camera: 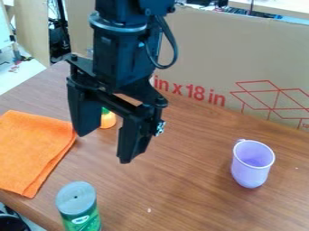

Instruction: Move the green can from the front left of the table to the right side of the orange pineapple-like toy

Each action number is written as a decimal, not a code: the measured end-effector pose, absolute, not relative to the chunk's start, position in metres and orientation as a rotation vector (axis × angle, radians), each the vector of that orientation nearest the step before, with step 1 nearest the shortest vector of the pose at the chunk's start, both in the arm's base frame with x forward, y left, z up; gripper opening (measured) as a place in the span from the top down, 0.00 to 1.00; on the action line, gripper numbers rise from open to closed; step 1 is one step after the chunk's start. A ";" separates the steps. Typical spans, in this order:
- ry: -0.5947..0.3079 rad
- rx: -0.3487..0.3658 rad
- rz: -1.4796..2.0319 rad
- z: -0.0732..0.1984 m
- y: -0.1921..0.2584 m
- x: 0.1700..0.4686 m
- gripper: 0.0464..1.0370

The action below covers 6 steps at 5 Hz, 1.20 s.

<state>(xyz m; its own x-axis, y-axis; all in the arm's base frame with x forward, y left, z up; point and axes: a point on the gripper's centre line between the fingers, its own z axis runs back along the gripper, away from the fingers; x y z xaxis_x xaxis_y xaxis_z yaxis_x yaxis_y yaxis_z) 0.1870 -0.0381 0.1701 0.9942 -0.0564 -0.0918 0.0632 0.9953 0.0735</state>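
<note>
Evidently nothing is clamped in the gripper: its two fingers stand wide apart above the worktop, perhaps to leave room around something. Beyond them, partly hidden, sits a small orange thing with a green top, the nearest item seen past the gap. The folded orange cloth lies flat beside it, so it stays low under the arm. Nearer the camera, the green can stands on its base, grey lid up, by the worktop's edge. Off to the right, the purple cup is upright, its mouth open upward. A cardboard box stands behind, probably as a screen. The arm hangs from the top edge, gripper pointing down.
</note>
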 end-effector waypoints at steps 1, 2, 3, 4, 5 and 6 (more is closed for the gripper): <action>0.109 0.081 -0.059 0.166 -0.038 0.185 0.04; 0.098 0.082 -0.070 0.170 -0.039 0.169 0.04; 0.111 0.090 -0.094 0.172 -0.045 0.145 0.04; 0.184 0.049 -0.069 0.158 -0.041 0.116 0.04; 0.243 -0.005 -0.004 0.137 -0.029 0.101 0.04; 0.265 -0.031 0.042 0.118 -0.017 0.098 0.04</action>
<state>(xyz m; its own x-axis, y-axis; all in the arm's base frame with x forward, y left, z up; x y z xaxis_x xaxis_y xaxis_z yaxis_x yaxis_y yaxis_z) 0.0980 -0.0167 0.1176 0.9643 0.0373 -0.2623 -0.0455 0.9986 -0.0253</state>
